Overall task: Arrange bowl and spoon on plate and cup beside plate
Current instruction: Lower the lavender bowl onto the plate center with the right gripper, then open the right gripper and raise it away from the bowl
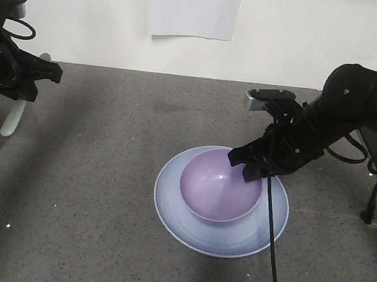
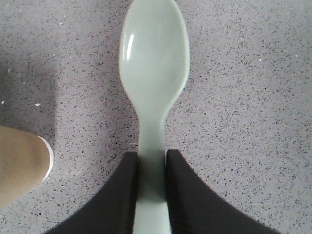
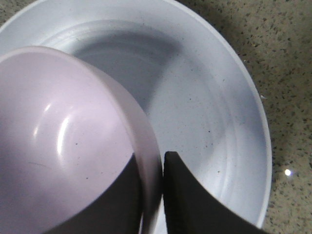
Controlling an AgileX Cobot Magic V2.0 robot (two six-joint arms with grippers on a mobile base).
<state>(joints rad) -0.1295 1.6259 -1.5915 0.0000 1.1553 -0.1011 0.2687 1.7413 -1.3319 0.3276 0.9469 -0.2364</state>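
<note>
The right hand (image 1: 252,167) is pinching the rim of the bowl (image 1: 214,185), one finger inside and one outside, with the bowl sitting centred on the plate (image 1: 232,244), so it should be letting go gently and lifting straight up, not dragging it off centre. Over on the left, the left hand (image 2: 152,163) is pinching the spoon (image 2: 153,63) by its handle over the counter (image 1: 107,174), the cup (image 2: 19,165) close by, so swinging clear of that cup matters.

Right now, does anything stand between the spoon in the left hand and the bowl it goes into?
Nothing visible lies on the table between spoon and bowl. The right hand grips the bowl's rim on the side away from the spoon.
</note>
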